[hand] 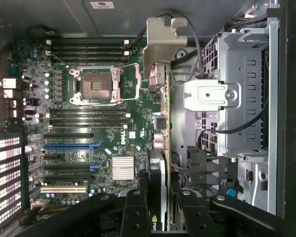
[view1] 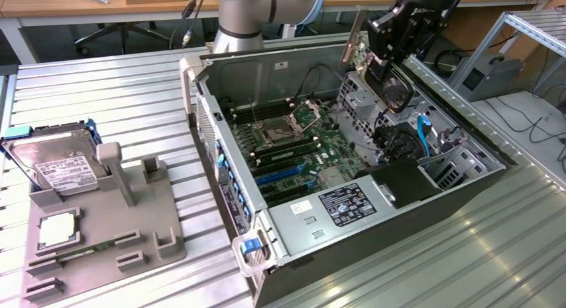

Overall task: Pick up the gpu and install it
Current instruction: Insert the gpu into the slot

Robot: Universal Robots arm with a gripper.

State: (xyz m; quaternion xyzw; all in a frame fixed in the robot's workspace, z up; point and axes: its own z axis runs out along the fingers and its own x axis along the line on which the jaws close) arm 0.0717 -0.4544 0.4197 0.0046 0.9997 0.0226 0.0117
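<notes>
"DELL" in white, lying sideways on the green motherboard (hand: 119,139). On the edge of the thin black gpu (hand: 157,190) sits a green-and-white logo patch, its letters cut off. The white label (view1: 66,170) on the silver hard drive and the black label (view1: 352,204) on the computer's grey metal cover: print too small to read.

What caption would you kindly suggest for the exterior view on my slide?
Pincer holding the gpu above the open computer case, a hard drive at the exterior view's left.

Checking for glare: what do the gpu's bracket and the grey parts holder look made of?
The gpu bracket: bare sheet metal, pale satin sheen, stamped bends. The parts holder: probably plastic, matte even grey, chunky blocky posts; moulded or printed, unclear.
</notes>
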